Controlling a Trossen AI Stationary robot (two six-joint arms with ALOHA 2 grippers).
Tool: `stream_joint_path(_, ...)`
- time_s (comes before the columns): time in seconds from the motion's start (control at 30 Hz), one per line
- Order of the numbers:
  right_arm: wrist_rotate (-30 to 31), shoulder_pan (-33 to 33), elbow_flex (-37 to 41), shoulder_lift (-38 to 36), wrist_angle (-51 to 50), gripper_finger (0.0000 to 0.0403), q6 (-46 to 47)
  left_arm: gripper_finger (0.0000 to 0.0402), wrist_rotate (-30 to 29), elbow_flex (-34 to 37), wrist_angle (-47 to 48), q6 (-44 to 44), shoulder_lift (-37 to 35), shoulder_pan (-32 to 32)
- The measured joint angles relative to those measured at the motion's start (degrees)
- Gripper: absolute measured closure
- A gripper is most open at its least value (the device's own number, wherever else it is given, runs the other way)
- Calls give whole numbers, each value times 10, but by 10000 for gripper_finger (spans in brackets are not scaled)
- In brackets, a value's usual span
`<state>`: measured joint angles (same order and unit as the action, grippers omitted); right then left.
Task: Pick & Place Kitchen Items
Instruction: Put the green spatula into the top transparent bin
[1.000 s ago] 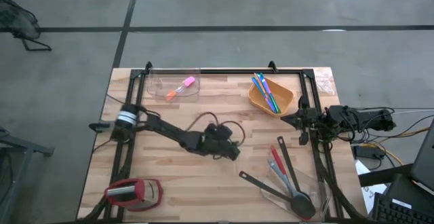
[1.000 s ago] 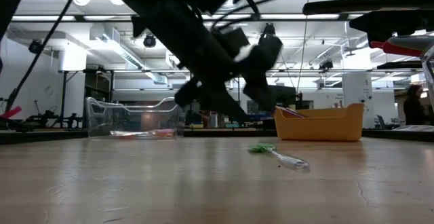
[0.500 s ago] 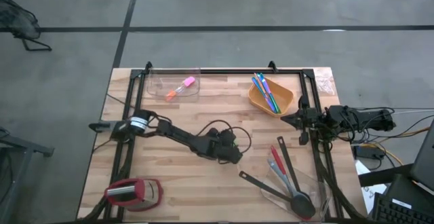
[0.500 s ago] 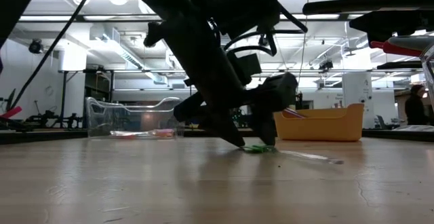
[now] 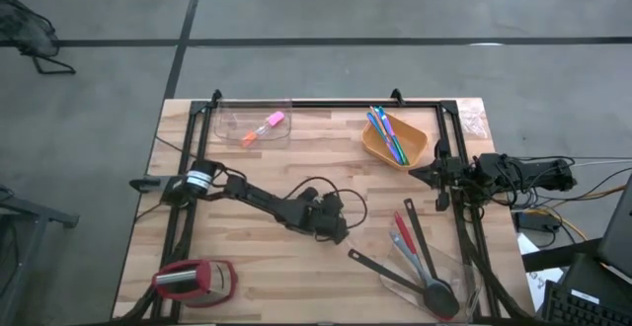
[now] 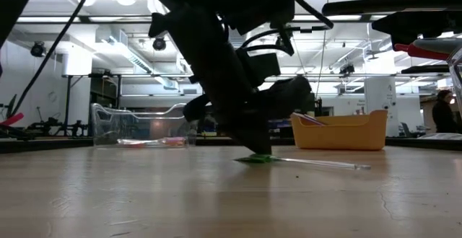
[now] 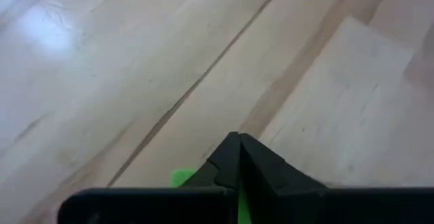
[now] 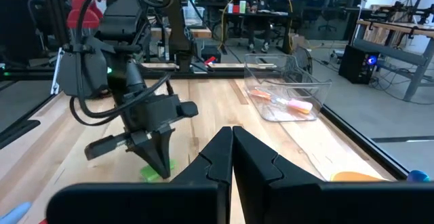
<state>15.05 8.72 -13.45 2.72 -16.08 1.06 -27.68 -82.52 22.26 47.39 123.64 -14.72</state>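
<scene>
In the middle of the table my left gripper (image 5: 341,233) stands low, shut on top of a small green piece (image 6: 253,159) with a thin clear stick (image 6: 325,164). The stick lies flat on the wood. The same green piece (image 8: 150,174) shows under those fingers in the right wrist view. Two long black spoons (image 5: 420,267) and a red-headed spatula (image 5: 403,237) lie at the near right. My right gripper (image 5: 415,175) waits shut at the table's right side, touching nothing. My left gripper has its two fingertips together on top of the green end (image 7: 180,177) of the piece. The fingers slant down at it from above and from the table's left. The green end is at the table top and the clear stick (image 6: 339,166) lies along the wood away from the fingers.
A clear tub (image 5: 252,126) at the far left holds a pink and an orange piece. An orange tub (image 5: 395,140) at the far right holds thin coloured sticks. A squat red-and-black object (image 5: 193,280) sits at the near left. People sit beyond the table.
My left gripper has come down toward the table's near edge onto the green piece and has shut on top of it. The piece has slid a little on the wood and its clear stick has swung about.
</scene>
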Motion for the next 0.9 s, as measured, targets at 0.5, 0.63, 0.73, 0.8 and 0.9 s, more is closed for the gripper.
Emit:
stream_joint_path(0.5,0,0,0,0,0,394,0,377,-87,6,145,-43,-115,-35)
stream_joint_path(0.63,0,0,0,0,0,394,0,337,-54,9,82,-97,-119,-46)
stream_joint_path(0.73,0,0,0,0,0,394,0,293,-48,28,25,-123,-115,-50)
stream_joint_path(0.8,0,0,0,0,0,394,0,260,-45,42,10,-126,-107,-51)
stream_joint_path(0.9,0,0,0,0,0,394,0,213,-32,71,-18,-132,-104,-50)
